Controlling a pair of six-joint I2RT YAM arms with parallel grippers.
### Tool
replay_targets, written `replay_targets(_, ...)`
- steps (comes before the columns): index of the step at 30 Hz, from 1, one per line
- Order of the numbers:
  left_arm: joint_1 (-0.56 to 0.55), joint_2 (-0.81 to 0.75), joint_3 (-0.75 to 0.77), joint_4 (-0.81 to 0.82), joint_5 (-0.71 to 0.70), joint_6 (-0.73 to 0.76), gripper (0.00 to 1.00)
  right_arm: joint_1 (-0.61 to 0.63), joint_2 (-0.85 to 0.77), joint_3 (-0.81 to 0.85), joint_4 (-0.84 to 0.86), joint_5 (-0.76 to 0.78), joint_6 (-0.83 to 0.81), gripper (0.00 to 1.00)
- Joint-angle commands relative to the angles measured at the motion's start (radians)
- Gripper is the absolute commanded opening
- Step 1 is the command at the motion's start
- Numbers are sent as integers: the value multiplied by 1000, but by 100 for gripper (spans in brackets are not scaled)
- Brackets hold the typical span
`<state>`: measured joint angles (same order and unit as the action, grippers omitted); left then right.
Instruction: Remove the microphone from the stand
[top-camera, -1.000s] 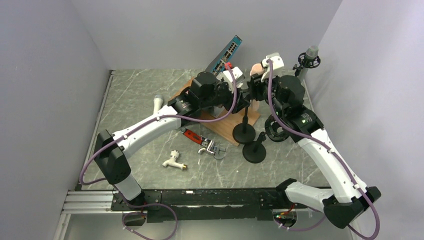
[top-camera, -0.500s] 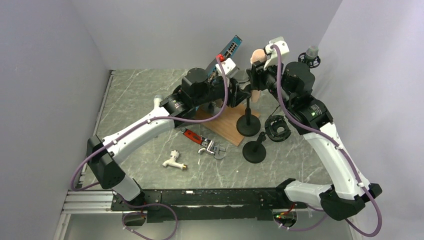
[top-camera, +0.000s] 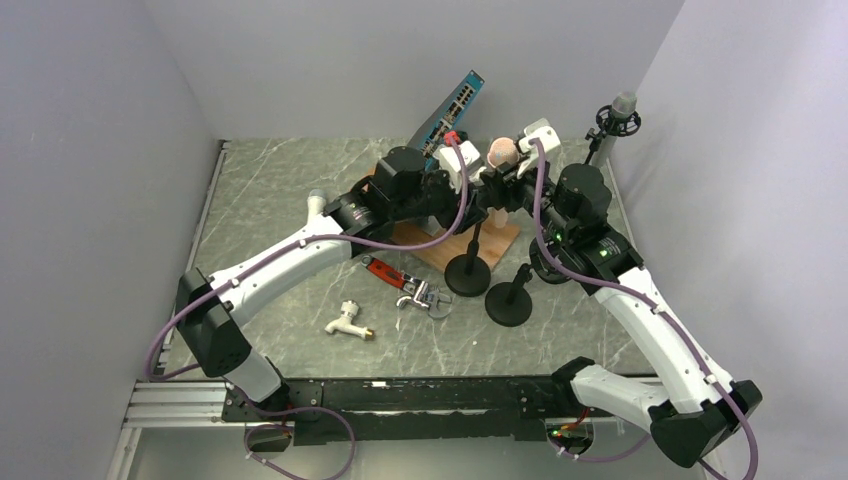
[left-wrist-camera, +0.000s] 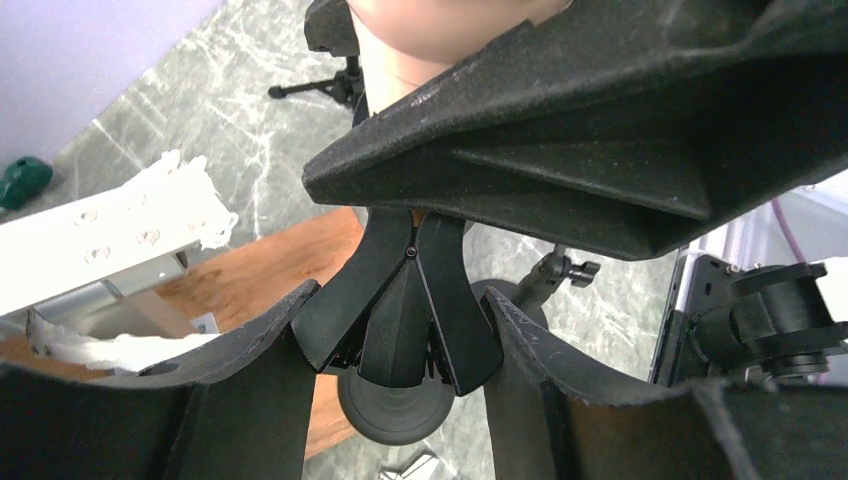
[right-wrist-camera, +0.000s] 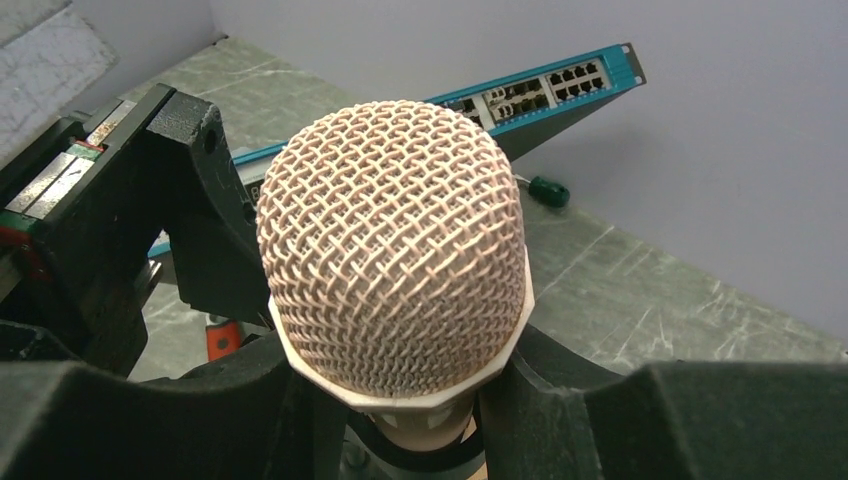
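The pink microphone (top-camera: 502, 152) sits upright in the black clip (left-wrist-camera: 412, 300) of its stand. My right gripper (right-wrist-camera: 430, 420) is shut on the microphone's body just under the mesh head (right-wrist-camera: 392, 245). Directly below, my left gripper (left-wrist-camera: 405, 300) is shut on the clip. In the top view the two grippers, left (top-camera: 478, 192) and right (top-camera: 507, 186), meet above the wooden board. The stand's rod leans down to its round base (top-camera: 467, 275), also seen in the left wrist view (left-wrist-camera: 395, 405). The microphone's lower body shows below my fingers.
A second black stand (top-camera: 509, 303) stands just right of the base. A wooden board (top-camera: 440, 248), red tool (top-camera: 393, 276) and white tap (top-camera: 349, 322) lie nearby. The blue network switch (top-camera: 452, 105) leans on the back wall. Another microphone (top-camera: 620, 112) stands far right.
Both arms have moved only a little, still gripping the microphone and the clip. The stand's base has shifted left, over the wooden board's front corner.
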<state>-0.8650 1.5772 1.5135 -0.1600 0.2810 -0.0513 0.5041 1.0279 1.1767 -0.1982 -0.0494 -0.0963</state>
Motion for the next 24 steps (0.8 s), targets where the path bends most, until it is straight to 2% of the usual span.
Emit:
replay_targets(1,3,-6,-9,6,-53,26,0,8,-32,-11,244,-81,9,0)
replay_targets(7,20,59,82,-87,-78,-11,1,7,-38,-35,284,-96,-5,0)
replay_targets(8,23,65,88,-94,-75,-21,11,8,-42,-53,292,-93,-8,0)
replay_targets(10,31,68,83,-93,-53,-35,39,8,-49,-76,299,-87,-15,0)
replay_targets(12,34,59,58,-65,-21,-46,82,8,-57,-98,302,-79,-14,0)
replay_targets(13,36,52,45,-47,-5,-49,92,8,-62,-110,307,-75,-10,0)
replay_targets(14,36,47,38,-31,11,-51,98,8,-67,-118,311,-69,-7,0)
replay_targets(20,36,67,78,-17,56,-50,99,8,-71,-124,308,-59,14,0)
replay_targets(23,35,78,81,-8,81,-56,91,8,-69,-122,306,-55,25,0)
replay_targets(24,36,79,80,-4,92,-59,84,8,-70,-123,306,-54,27,0)
